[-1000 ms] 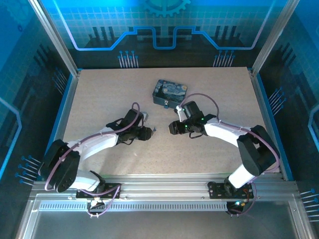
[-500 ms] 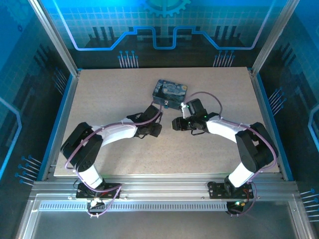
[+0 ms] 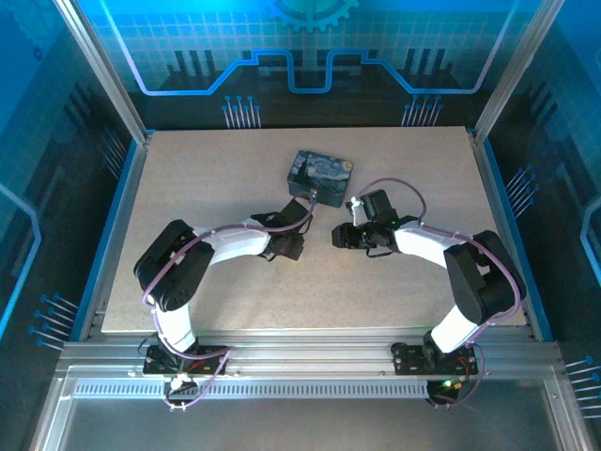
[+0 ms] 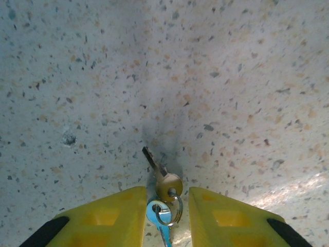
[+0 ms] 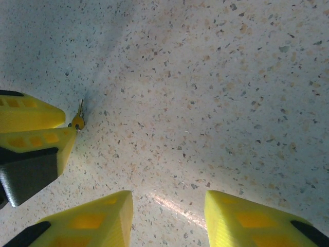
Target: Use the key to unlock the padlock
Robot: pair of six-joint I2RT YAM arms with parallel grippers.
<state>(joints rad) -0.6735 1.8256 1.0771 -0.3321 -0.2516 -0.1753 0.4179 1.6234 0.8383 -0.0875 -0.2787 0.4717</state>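
Note:
The key (image 4: 167, 184) has a brass-coloured head and a dark blade pointing up-left. It lies flat on the speckled table, joined by a small ring to a second, bluish key (image 4: 159, 215). My left gripper (image 4: 167, 193) straddles the pair, its yellow fingers (image 4: 115, 216) narrowly apart and low on the table; slim gaps show beside the brass head. In the top view it sits mid-table (image 3: 297, 246), facing my right gripper (image 3: 336, 235). My right gripper (image 5: 168, 198) is open over bare table, and its view catches the key (image 5: 78, 121) at the left fingers' tip. The padlock hangs at the front of the tin.
A dark-blue tin with a starry-night painting (image 3: 319, 176) stands just behind both grippers. The speckled tabletop (image 3: 207, 188) stretches bare to the left, right and front, bounded by blue edge rails (image 3: 120, 216) and aluminium posts.
My left arm has swung right towards the table's centre, and its gripper has come down over the keys with its fingers drawn closer. My right gripper has edged slightly right.

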